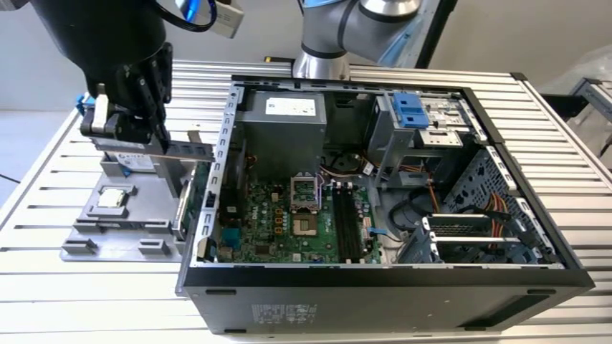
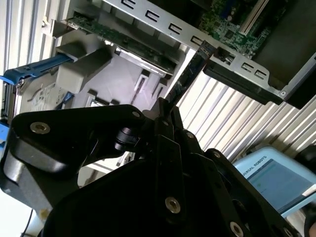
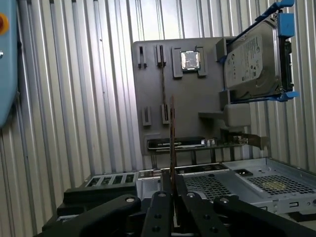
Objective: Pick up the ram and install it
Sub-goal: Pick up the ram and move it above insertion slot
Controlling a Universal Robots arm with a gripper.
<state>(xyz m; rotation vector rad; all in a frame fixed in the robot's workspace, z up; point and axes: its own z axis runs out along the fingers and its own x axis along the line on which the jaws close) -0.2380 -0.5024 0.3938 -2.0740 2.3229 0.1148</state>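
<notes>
Now the end effector is closed tight on the ram, pinching the thin stick near its middle. The ram is up in the air, standing on its edge, above the grey tray. The tray lies near the edge of the surface on the exterior view's left. One end of the ram points toward the side wall of the open computer. A small silver chip sits in the tray. A hard drive with blue rails leans in the tray too.
</notes>
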